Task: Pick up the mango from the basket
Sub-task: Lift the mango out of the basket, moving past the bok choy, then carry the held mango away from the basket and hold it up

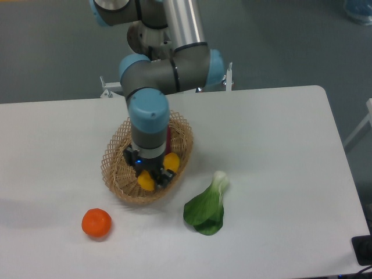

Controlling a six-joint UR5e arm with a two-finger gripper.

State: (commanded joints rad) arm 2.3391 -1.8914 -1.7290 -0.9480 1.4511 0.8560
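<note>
A round orange fruit [96, 223] lies on the white table [279, 151], below and left of the gripper [154, 176]. A leafy green vegetable [207, 207] lies below and right of it. A dark red tuber [169, 135] shows just behind it, mostly hidden.

The arm comes down from the top of the frame, left of centre, bends at a blue-capped elbow joint and points its wrist straight down. The gripper [156, 176] sits left of centre, its dark fingers closed around the mango [158, 172].
</note>
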